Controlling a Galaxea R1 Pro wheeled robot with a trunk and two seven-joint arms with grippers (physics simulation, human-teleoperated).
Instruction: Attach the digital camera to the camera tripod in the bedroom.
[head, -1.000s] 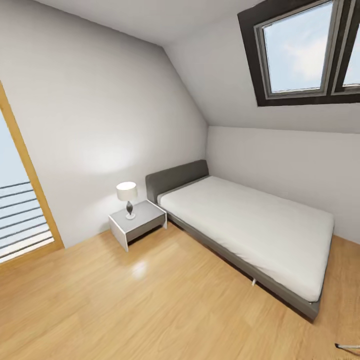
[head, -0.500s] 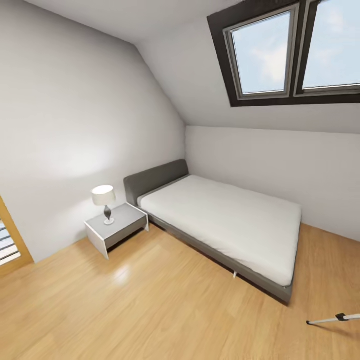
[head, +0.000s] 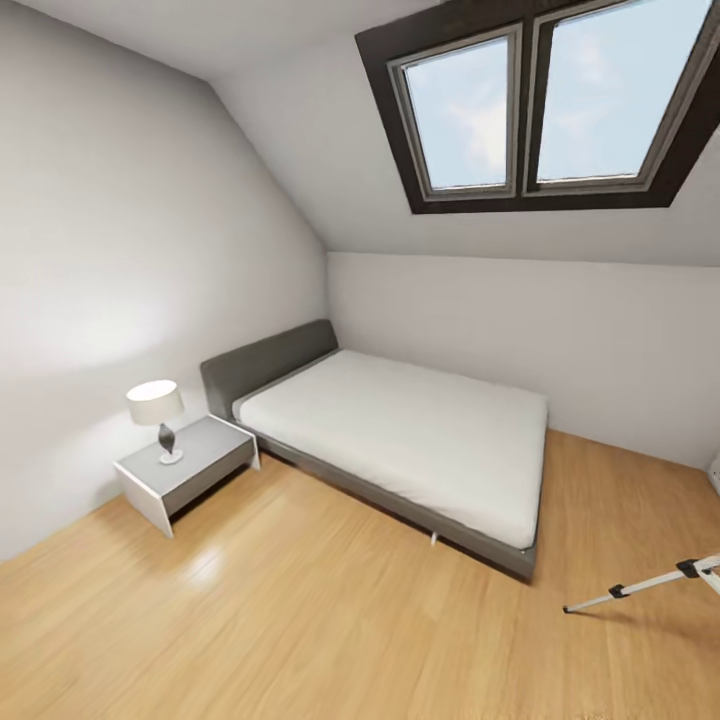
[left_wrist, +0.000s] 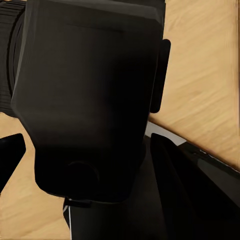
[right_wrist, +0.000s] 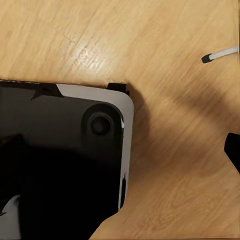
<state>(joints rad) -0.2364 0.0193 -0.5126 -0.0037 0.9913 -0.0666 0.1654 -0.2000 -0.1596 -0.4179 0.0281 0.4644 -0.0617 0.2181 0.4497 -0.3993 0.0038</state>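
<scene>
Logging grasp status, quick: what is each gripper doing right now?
Left gripper: shut on the digital camera.
Right gripper: cannot be told; the right wrist view looks down at wood floor.

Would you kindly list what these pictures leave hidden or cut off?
- Tripod: in the head view the right edge cuts it off; one leg shows, its head does not.
- Camera: in the left wrist view it sits so close that it blocks the left pincer; grip and jaw state unreadable.
- Right pincer: in the right wrist view its state cannot be read beside the robot's dark base.

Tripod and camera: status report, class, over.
Left gripper holding digital camera. Camera tripod leg at right floor edge. Bed off to the left.
</scene>
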